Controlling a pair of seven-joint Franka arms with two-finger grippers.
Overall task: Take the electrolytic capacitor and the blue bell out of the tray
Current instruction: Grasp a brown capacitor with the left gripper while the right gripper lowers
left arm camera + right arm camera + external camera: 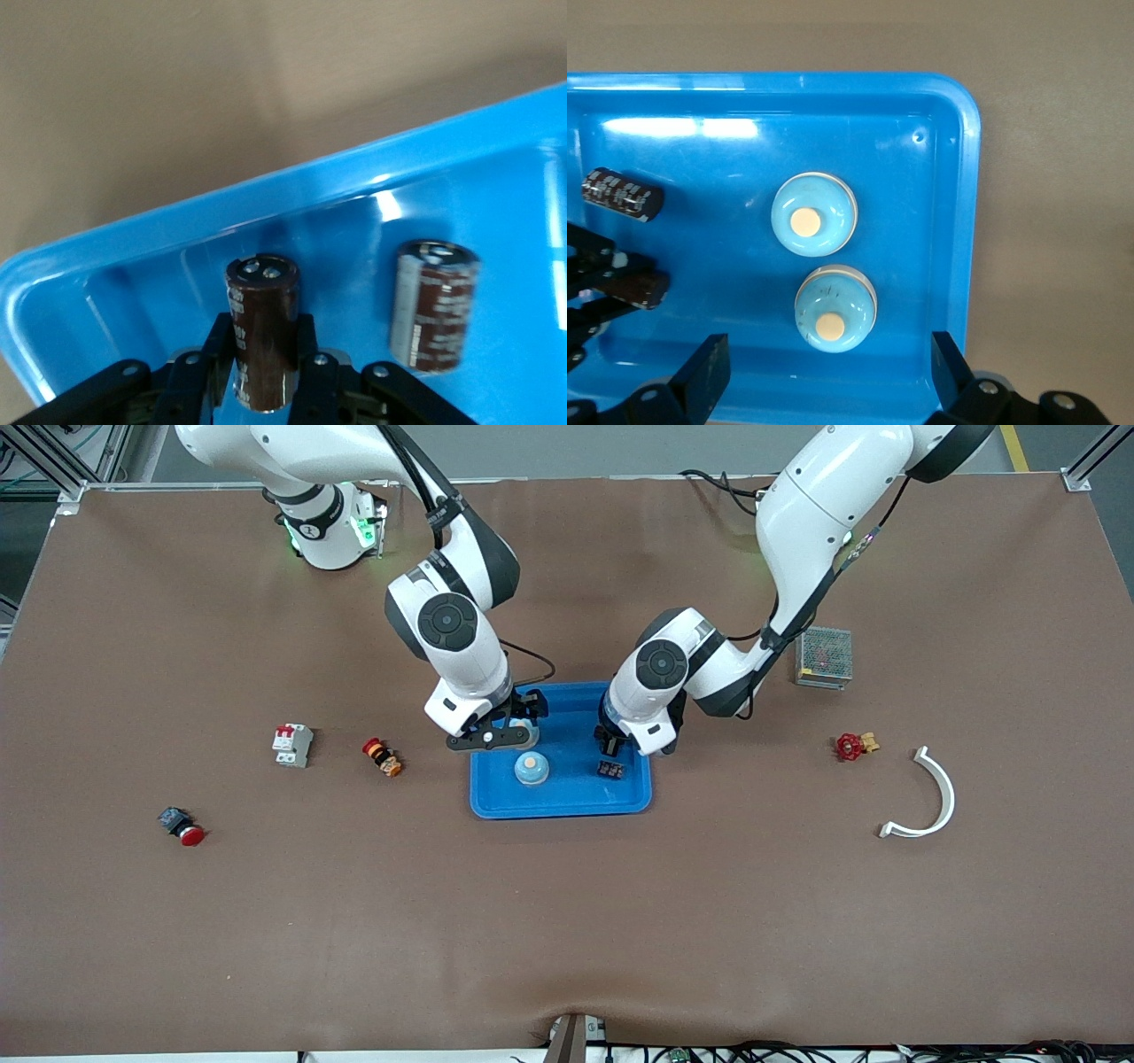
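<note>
Capacitor over blue tray, brown table

Brown table; aluminium frame posts at corners; grey floor.

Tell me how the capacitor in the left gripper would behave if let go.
Probably stiff: the capacitor looks like a hard cylinder. Its round side suggests rolling if it tips. The glossy sleeve might slip in the left gripper.

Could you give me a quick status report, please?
Left hand shut on capacitor, over blue tray. Right hand open over tray; bell sits in it. Nothing in the way.
</note>
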